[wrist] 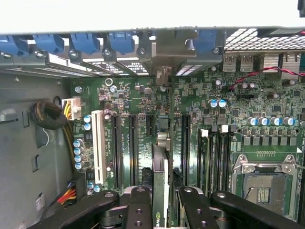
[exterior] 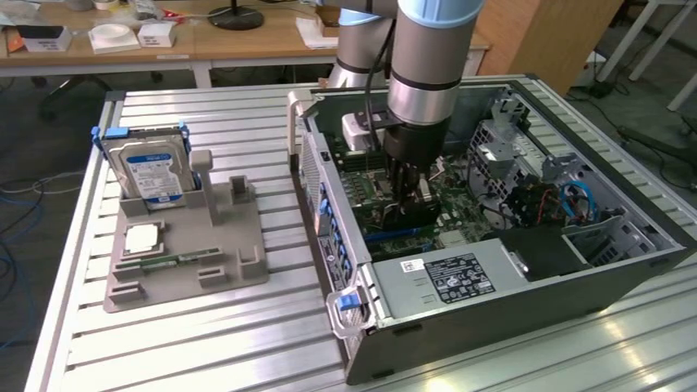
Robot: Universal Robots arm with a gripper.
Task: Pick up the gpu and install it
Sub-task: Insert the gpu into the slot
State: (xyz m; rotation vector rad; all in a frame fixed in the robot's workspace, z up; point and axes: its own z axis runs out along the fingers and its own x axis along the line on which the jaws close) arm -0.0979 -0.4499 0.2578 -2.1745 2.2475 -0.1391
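gripper clamped on gpu, card edge-on above motherboard slots | exterior view: inside case, 3 o'clock of hard drive | judged light, stiff, fragile: grip bare board edges, not components

My workstation is a slatted metal table. Beyond it stands a wooden desk carrying white boxes. Floor: grey, with loose cables at the exterior view's left.
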